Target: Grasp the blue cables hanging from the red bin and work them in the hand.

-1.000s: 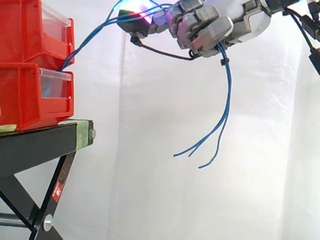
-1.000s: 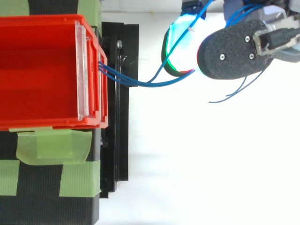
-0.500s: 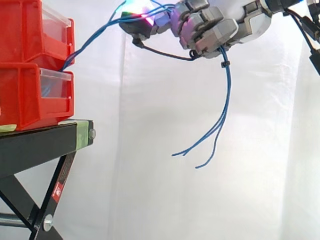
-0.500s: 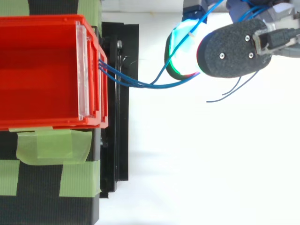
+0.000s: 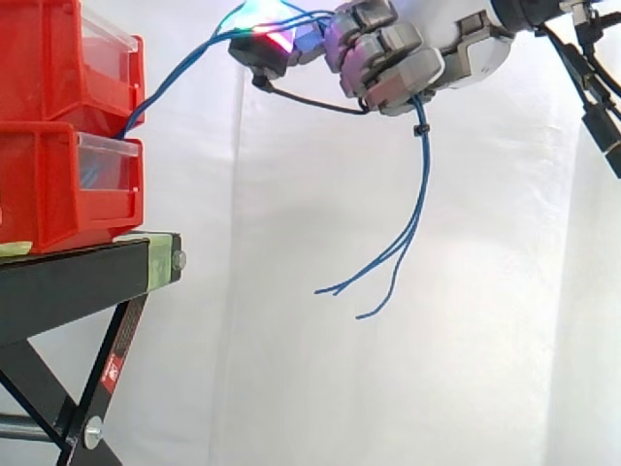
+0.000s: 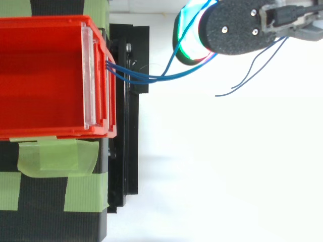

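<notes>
- Grab part looks done: the hand [image 5: 408, 53], at the top of the side pic, has its fingers curled tight round the blue cables [image 5: 423, 175].
- Its glowing fingertips [image 5: 264, 41] point left, w/ the cables running past them.
- The cables start at the red bin [image 5: 58, 184] on the left edge, in the gap btw. the two stacked bins, & climb up-right to the hand.
- Past the hand, the loose ends drop to the middle of the pic & hang in the air, touching nothing. A small black tie [image 5: 420, 129] holds them together just under the hand.
- Top pic: the cables [image 6: 156, 78] leave the front of the red bin [image 6: 112, 101] & bend across to the hand [image 6: 237, 25] in the upper right. Thin ends poke out below it.
- The bins sit on the black stand [image 5: 78, 282], lower left.
- Left to do, I think: the "work them" part, i.e. sliding or rolling the cables in the fingers. Can't tell from this one look how much of that is done.
- The cables curve & aren't pulled straight, so prob. no hard tug on the bin.
</notes>
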